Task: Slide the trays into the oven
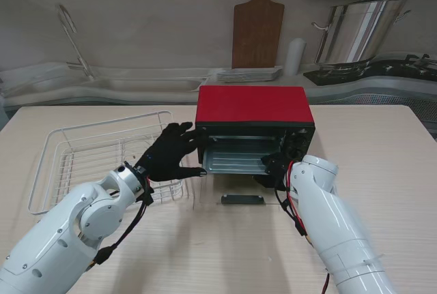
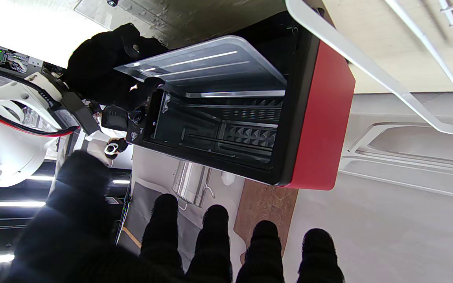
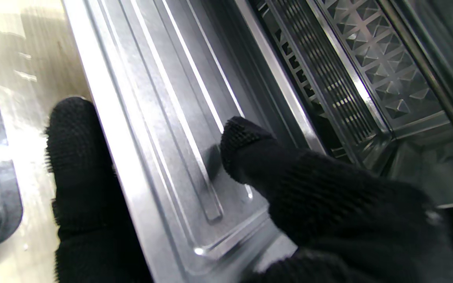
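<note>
Bench (image 1: 382, 144) surface is pale wood-grain laminate, flat and matte. Oven (image 1: 254, 113) stands at the centre of the stand view, toward 12 o'clock: a box with a smooth red top and sides, black front frame, and embossed diamond-pattern metal lining inside. Its clear glass door (image 1: 235, 195) lies folded down flat on the bench toward 6 o'clock, carrying a dark bar handle (image 1: 242, 200).

Wire rack (image 1: 102, 161) sits at 9 o'clock of the oven, just beside it: white coated rods forming a shallow rectangular basket.

Tray (image 1: 235, 161) is a shallow rectangular pan of brushed grey metal with raised ribs, a rolled rim and rounded corners. It rests partly inside the oven mouth, its near edge projecting over the door.

Left hand (image 1: 174, 154), in a black knit glove, is spread with fingers apart at the oven's 9 o'clock front corner, holding nothing; whether a fingertip touches the frame cannot be told.

Right hand (image 1: 274, 168), also gloved in black knit, pinches the tray's rim at its 3 o'clock near corner: the thumb (image 3: 246, 145) presses the ribbed inner floor and one finger (image 3: 77, 157) lies under the rim.
</note>
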Action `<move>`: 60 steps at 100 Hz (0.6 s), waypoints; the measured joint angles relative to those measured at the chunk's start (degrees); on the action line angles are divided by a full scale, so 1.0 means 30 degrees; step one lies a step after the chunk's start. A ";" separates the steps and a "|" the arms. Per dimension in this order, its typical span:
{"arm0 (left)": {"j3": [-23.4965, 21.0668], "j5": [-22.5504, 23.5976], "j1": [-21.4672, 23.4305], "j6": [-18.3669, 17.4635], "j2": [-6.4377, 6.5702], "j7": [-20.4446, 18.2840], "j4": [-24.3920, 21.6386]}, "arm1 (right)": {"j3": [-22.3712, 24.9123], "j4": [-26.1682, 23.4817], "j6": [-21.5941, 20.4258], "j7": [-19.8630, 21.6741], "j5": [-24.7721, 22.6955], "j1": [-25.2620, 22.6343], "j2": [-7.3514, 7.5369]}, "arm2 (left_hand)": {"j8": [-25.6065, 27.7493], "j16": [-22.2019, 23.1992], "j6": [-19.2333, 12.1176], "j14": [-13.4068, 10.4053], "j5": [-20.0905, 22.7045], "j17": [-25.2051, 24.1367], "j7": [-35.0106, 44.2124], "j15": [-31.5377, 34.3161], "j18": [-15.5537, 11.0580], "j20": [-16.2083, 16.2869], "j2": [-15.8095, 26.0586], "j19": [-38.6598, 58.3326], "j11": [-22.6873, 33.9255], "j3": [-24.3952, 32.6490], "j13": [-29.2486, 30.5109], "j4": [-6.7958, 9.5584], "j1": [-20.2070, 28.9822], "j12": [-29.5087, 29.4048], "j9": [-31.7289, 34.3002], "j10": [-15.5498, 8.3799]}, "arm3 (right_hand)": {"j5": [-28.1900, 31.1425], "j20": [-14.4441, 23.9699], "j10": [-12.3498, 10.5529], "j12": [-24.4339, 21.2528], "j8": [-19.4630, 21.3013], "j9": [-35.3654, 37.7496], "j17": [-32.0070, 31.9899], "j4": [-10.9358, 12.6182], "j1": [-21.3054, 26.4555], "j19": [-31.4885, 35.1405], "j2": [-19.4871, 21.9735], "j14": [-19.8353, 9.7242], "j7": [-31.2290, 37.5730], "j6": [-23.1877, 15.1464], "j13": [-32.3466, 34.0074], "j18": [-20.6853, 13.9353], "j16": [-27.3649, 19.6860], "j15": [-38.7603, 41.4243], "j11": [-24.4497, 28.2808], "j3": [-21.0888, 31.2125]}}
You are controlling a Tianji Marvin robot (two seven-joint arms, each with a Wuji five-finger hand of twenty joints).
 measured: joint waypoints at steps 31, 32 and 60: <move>-0.0022 -0.0032 0.0043 0.0000 -0.0004 0.0054 -0.0008 | 0.0225 -0.0136 0.0116 0.0645 -0.0455 -0.0165 0.0001 | -0.0001 -0.0001 0.0004 0.0000 0.0000 0.0000 0.0000 0.0000 0.0000 0.0000 0.0000 0.0000 0.0000 0.0000 0.0000 0.0000 0.0000 0.0000 -0.0002 0.0000 | -0.1462 -0.0002 -0.0196 0.0294 0.3074 -0.0298 -0.0993 0.1230 -0.2544 -0.0702 -0.0107 0.0178 -0.0585 -0.0306 -0.0891 0.0482 0.0203 -0.0482 0.0445 0.0137; -0.0022 -0.0032 0.0045 0.0000 -0.0004 0.0056 -0.0008 | 0.0236 -0.0141 0.0129 0.0692 -0.0491 -0.0170 0.0001 | -0.0001 -0.0001 0.0004 0.0000 0.0000 0.0000 0.0000 0.0000 0.0000 0.0000 0.0000 0.0000 0.0000 0.0000 0.0000 0.0000 0.0000 0.0000 -0.0002 0.0000 | -0.1609 -0.0002 -0.0198 0.0294 0.3228 -0.0336 -0.1048 0.1230 -0.2544 -0.0709 -0.0068 0.0201 -0.0588 -0.0308 -0.1009 0.0500 0.0206 -0.0545 0.0454 0.0134; -0.0034 -0.0009 0.0118 0.0000 -0.0015 0.0218 -0.0027 | 0.0444 -0.0367 0.0416 0.1428 -0.1134 -0.0329 0.0037 | -0.0001 -0.0001 0.0047 0.0000 0.0000 0.0000 0.0000 0.0000 0.0000 0.0000 0.0000 0.0000 0.0005 0.0000 0.0000 0.0000 0.0000 0.0000 -0.0002 0.0000 | -0.2145 0.1897 -0.0404 0.0305 0.3202 -0.0718 -0.2142 0.1815 -0.2842 -0.0442 0.0255 0.0235 -0.0451 -0.0519 -0.1410 0.0867 0.0689 0.0117 0.0479 0.0199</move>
